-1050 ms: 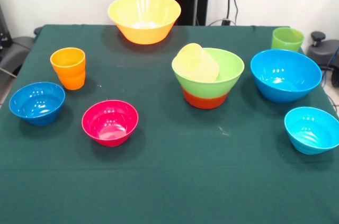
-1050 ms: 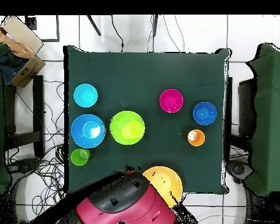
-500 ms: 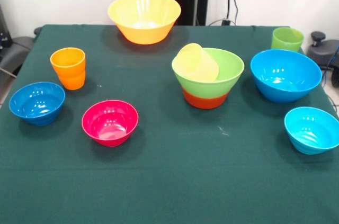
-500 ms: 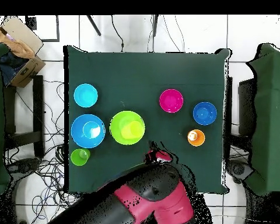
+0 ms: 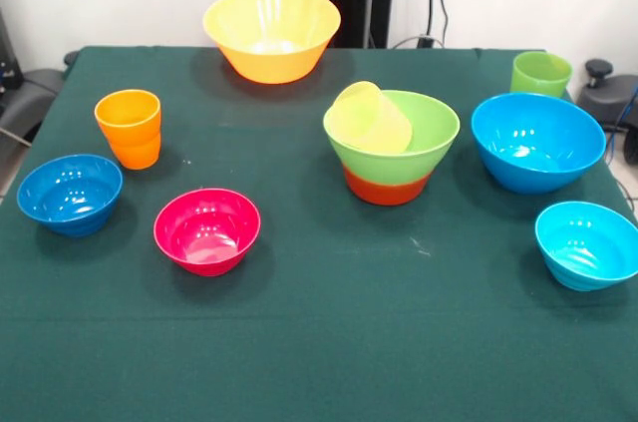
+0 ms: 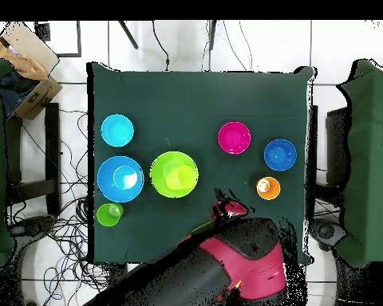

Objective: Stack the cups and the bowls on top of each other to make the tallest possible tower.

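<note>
The tower stands mid-table: the light green bowl [image 5: 404,155] [image 6: 159,177] sits in the orange-red bowl [image 5: 387,188], and the pale yellow cup [image 5: 371,119] lies tilted inside it. Around it are the orange cup [image 5: 129,128] [image 6: 267,188], green cup [image 5: 540,74] [image 6: 109,214], yellow-orange bowl [image 5: 271,33], magenta bowl [image 5: 207,230] [image 6: 234,137], big blue bowl [image 5: 538,141] [image 6: 120,178], small dark blue bowl [image 5: 70,193] [image 6: 280,154] and cyan bowl [image 5: 586,244] [image 6: 116,130]. Only the overhead view shows the gripper [image 6: 224,207], a small tip at the arm's end, between the tower and the orange cup.
The red arm [image 6: 238,263] lies over the table's bottom edge in the overhead view and hides the yellow-orange bowl there. A dark green cloth [image 5: 319,342] covers the table. Chairs and cables ring the table, with a cardboard box [image 6: 23,56] at the upper left.
In the overhead view the arm has swung right along the table's bottom edge, covering the yellow-orange bowl. The cups and bowls have not moved.
</note>
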Robot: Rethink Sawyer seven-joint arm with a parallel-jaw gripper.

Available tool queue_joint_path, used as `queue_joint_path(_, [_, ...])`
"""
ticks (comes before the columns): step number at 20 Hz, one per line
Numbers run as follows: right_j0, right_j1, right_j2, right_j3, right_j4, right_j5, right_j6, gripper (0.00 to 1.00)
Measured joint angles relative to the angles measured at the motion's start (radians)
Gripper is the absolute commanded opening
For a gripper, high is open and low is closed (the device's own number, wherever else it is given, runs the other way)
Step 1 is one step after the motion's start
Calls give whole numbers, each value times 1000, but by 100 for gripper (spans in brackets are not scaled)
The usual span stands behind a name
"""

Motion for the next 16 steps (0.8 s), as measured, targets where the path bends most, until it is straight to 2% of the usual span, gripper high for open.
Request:
queue_joint_path(6, [-70, 11, 57, -34, -11, 0, -1, 100])
queue_joint_path(9, [-66, 27, 61, -49, -43, 0, -1, 100])
queue_joint_path(16, [-11, 74, 61, -78, -125, 0, 0, 100])
